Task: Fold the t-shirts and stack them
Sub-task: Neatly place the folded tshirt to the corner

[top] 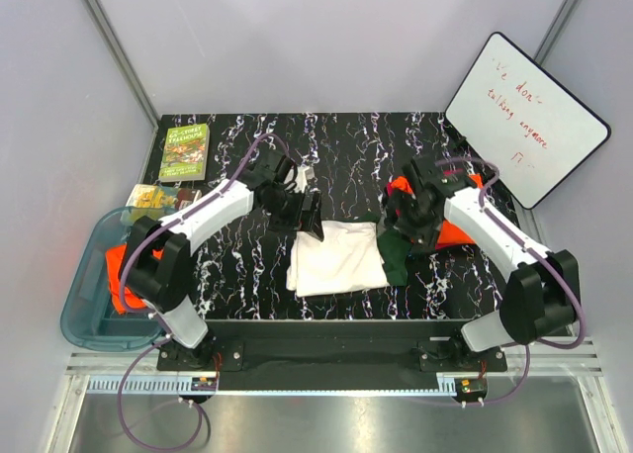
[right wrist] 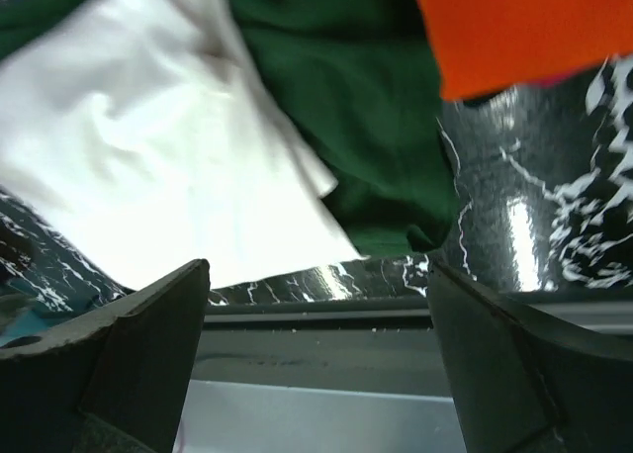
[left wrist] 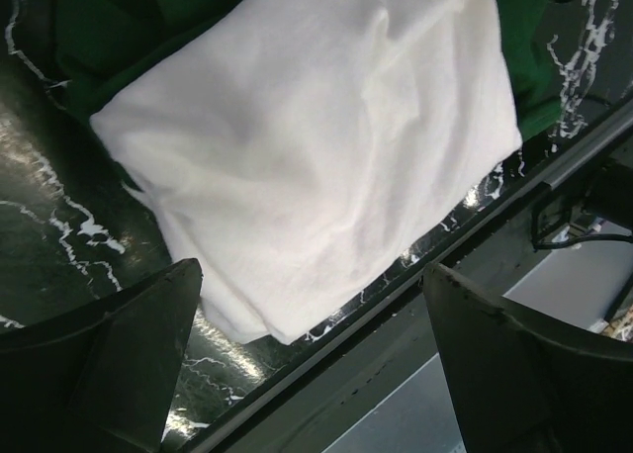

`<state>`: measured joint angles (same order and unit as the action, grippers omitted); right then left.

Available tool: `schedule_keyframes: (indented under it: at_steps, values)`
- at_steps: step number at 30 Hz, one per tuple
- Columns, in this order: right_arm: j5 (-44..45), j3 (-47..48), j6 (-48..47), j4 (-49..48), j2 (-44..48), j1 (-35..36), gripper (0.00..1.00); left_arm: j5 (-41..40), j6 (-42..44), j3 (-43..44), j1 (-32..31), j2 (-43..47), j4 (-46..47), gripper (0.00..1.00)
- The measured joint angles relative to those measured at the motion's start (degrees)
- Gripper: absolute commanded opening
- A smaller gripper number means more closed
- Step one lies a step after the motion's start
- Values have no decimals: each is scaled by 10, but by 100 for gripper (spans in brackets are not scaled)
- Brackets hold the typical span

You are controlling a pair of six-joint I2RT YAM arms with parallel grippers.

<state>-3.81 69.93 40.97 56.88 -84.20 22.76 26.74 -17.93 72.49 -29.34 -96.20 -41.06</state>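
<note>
Mid-fold on the marbled table [top: 247,275]: the cream t-shirt [top: 336,260] lies folded at centre, a green t-shirt under it sticking out beside an orange t-shirt [top: 457,233]; left gripper [top: 309,218] and right gripper [top: 401,226] hover, jaws apart and empty.

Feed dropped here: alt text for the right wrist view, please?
The right gripper, open, points at the folded cream t-shirt on a dark green t-shirt; an orange t-shirt shows at upper right, on the black marbled table.
</note>
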Motion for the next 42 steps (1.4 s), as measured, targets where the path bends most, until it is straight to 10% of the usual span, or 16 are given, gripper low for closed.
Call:
schedule_keyframes:
  at_steps: [15,17,21,42]
  values:
    - [-130,-144,95,-82,-18,-18,96,-82,-27,-33,11,-68,16,94]
    - [-137,-146,96,-84,-39,-18,96,-77,-33,-33,11,-92,23,78]
    - [-141,-150,97,-86,-68,-18,96,-59,-46,-27,13,-116,40,0]
    - [-158,-56,54,-110,-125,-3,100,-25,-51,17,162,-168,47,0]
